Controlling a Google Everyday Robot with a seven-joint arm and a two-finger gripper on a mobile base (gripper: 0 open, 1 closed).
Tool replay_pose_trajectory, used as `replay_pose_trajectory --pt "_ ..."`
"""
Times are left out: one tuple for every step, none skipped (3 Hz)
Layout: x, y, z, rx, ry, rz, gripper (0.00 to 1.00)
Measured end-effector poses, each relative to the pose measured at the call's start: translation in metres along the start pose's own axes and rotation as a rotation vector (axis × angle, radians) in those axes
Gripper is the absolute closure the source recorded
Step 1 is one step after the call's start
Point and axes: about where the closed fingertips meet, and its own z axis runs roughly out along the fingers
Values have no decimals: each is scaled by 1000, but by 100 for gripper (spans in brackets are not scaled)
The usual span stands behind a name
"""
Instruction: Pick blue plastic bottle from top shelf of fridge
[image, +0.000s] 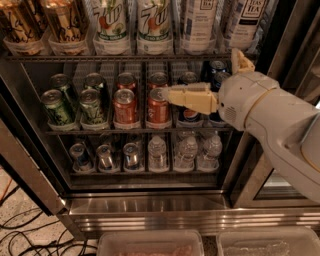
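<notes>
The fridge (150, 202) stands open in front of me. Two tea bottles with pale blue-white labels stand at the right end of the top shelf (125, 58): one (200, 25), and one further right (246, 21) showing a "TEA" logo. Their caps are out of view. My gripper (202, 75) hangs below the top shelf, in front of the can rack at the right. It is open and empty. One cream finger (190, 97) points left past the cans and the other (240, 60) points up toward the right tea bottle.
Green-labelled 7UP bottles (112, 25) and amber bottles (62, 22) fill the left of the top shelf. Soda cans (125, 105) sit on the middle rack and small water bottles (187, 150) on the lower one. Plastic bins (150, 244) lie below and cables (25, 235) lie at the lower left.
</notes>
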Motion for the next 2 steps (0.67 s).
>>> replay_pose_trajectory --pt "-10 -15 11 39 -20 19 0" --pt "-14 -21 20 51 -29 29 0"
